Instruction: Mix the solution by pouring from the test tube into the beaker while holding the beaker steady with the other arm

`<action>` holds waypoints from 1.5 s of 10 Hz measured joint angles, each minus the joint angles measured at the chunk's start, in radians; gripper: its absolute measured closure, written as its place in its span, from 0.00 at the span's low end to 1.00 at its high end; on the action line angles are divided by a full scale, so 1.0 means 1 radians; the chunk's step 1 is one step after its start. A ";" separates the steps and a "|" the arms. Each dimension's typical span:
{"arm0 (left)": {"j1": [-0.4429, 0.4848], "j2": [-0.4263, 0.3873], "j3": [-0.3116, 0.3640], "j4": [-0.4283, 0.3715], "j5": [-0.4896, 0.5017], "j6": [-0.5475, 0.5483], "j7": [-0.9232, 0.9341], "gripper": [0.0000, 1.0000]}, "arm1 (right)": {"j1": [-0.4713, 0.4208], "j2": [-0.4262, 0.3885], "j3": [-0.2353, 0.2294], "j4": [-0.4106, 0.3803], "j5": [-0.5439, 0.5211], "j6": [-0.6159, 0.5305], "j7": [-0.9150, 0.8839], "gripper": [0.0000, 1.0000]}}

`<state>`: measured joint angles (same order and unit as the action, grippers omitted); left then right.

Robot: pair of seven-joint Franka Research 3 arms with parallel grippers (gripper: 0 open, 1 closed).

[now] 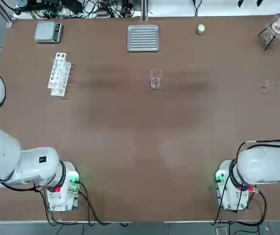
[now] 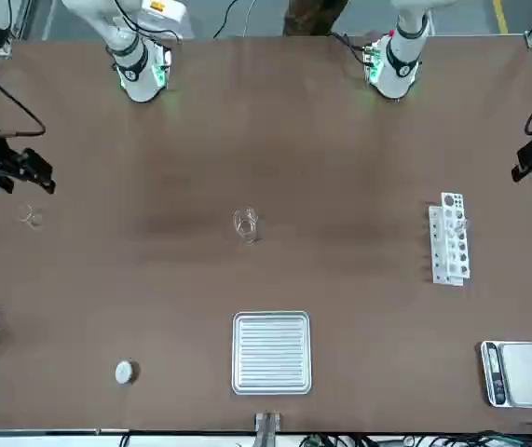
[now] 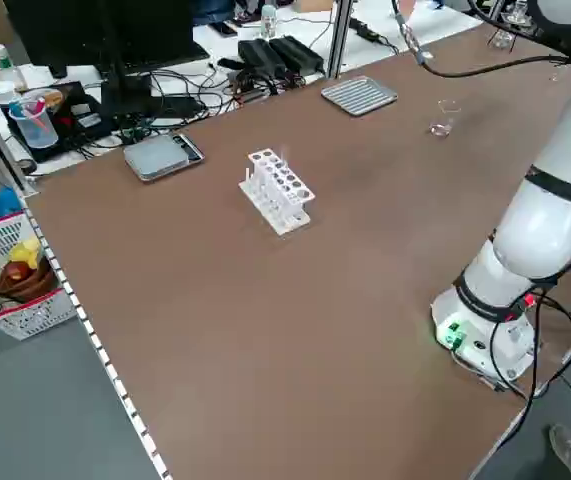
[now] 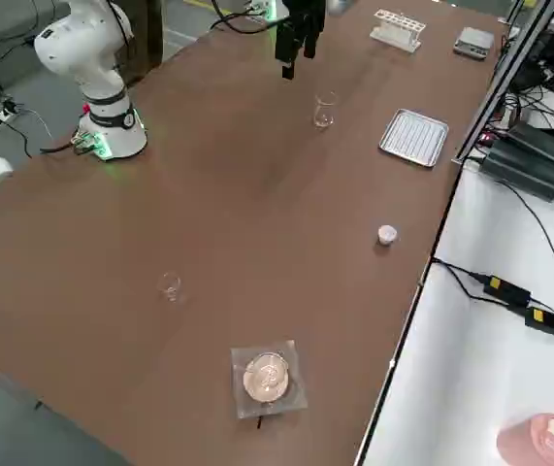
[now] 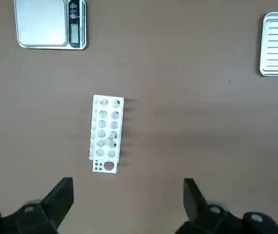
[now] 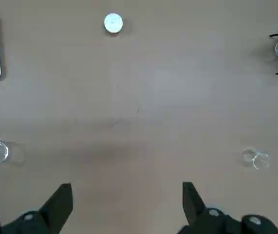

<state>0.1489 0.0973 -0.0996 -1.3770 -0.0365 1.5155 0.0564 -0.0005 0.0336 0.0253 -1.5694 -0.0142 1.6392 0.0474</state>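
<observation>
Both of my grippers hang above the table with nothing between their fingers. My left gripper (image 5: pixel 128 204) stands spread wide over the table's left side, holding and touching nothing; just ahead of it lies the white rack (image 5: pixel 107 134), its long axis running from the near edge toward the far edge. My right gripper (image 6: pixel 127 207) is just as wide open and empty over the right side of the table, with bare brown table (image 1: pixel 130 147) beneath it. The beaker (image 1: pixel 155 79) stands upright near the middle of the table, somewhat toward the far edge, its round rim facing up, well apart from both grippers. The test tube (image 5: pixel 112 140) I can only make out as a faint glassy glint in one hole of the rack, apparently upright; I cannot tell more than that. A smaller clear glass piece (image 1: pixel 268 85) sits near the right edge, and a stoppered flask on a stand (image 1: pixel 274 29) occupies the far right corner. Along the far edge rest a ribbed metal tray (image 1: pixel 143 38), behind the beaker, a small white round cap (image 1: pixel 201 29) to the right of the tray, and a digital scale (image 1: pixel 48 32) toward the far left corner, beyond the rack.
</observation>
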 joint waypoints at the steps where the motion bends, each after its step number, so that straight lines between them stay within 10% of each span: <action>1: -0.001 0.000 0.000 0.000 0.000 0.000 0.000 0.00 | 0.000 0.003 0.001 -0.001 0.000 0.000 0.000 0.00; 10: 0.008 0.064 -0.007 0.021 0.008 0.005 0.367 0.00 | 0.008 0.070 0.014 -0.014 0.117 0.043 -0.019 0.00; 15: 0.173 0.070 0.005 0.027 -0.109 0.005 0.769 0.00 | -0.005 0.121 0.009 -0.027 0.235 0.154 -0.262 0.00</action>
<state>0.3221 0.1675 -0.0945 -1.3501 -0.1450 1.5204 0.8256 -0.0051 0.1550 0.0341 -1.5962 0.2211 1.7927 -0.2145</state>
